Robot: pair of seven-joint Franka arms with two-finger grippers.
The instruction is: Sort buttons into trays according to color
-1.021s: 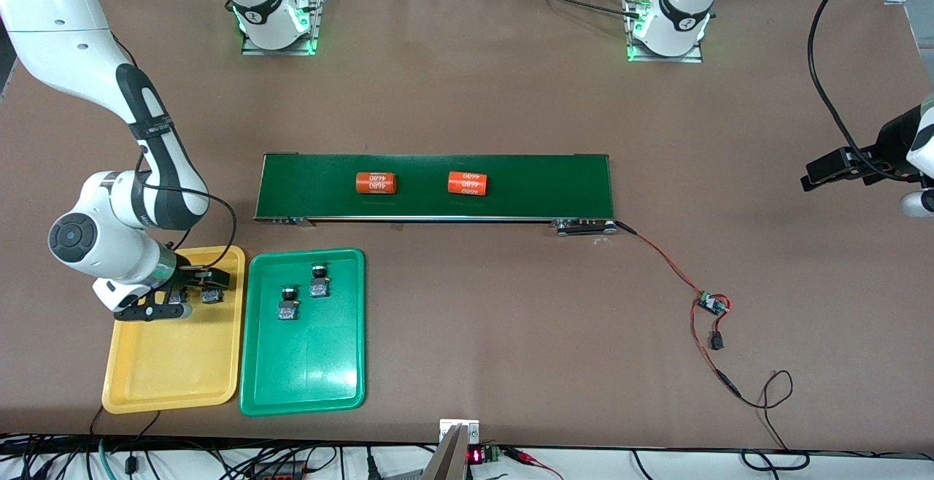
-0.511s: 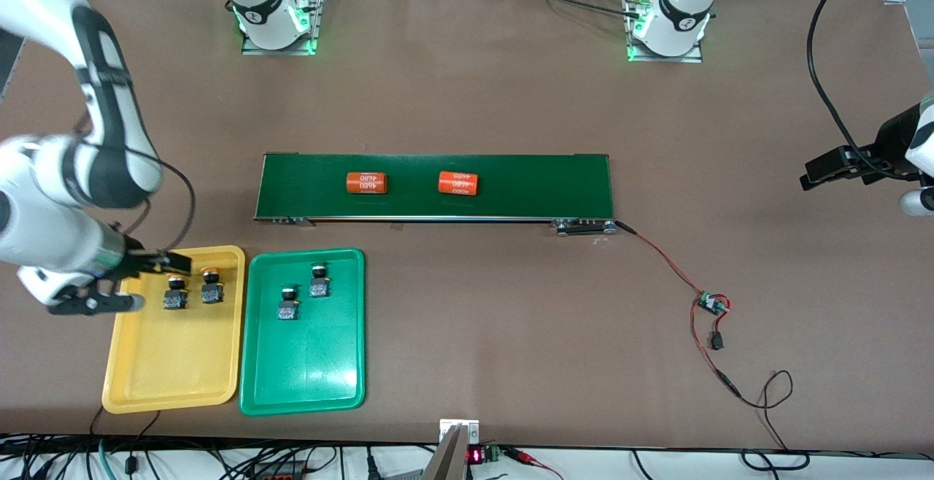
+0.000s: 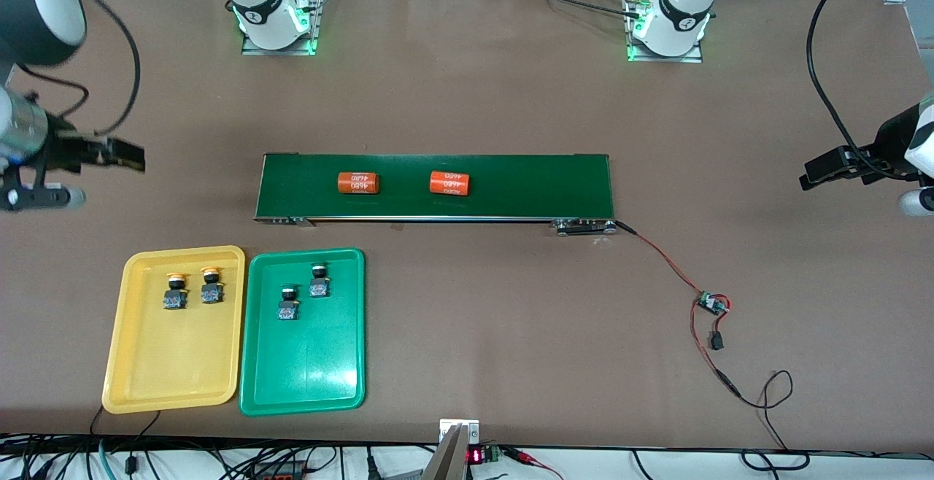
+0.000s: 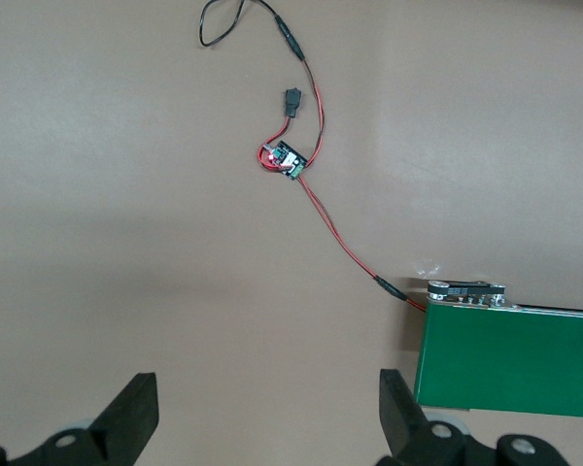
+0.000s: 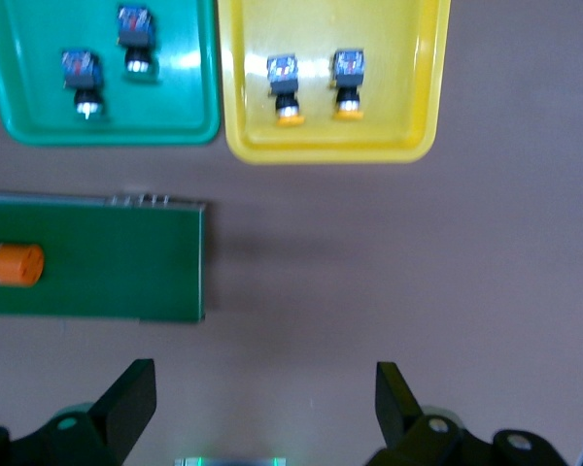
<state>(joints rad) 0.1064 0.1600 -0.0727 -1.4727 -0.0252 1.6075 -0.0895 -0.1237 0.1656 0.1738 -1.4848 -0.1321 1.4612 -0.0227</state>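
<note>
— Where are the buttons?
— Two yellow-capped buttons in the yellow tray, two green-capped buttons in the green tray, near the table's front corner — caps point toward the conveyor belt.
— Grippers?
— Right gripper, left gripper: spread, empty, over the table ends.

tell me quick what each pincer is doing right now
Left pincer: open, holding nothing, over bare table near the conveyor's end.
Right pincer: open, holding nothing, over bare table at the right arm's end.

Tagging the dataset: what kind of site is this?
Likely a robotics lab bench: a small conveyor belt with bare wiring to a circuit board, arm bases bolted to the table, and cables along its edge.
</note>
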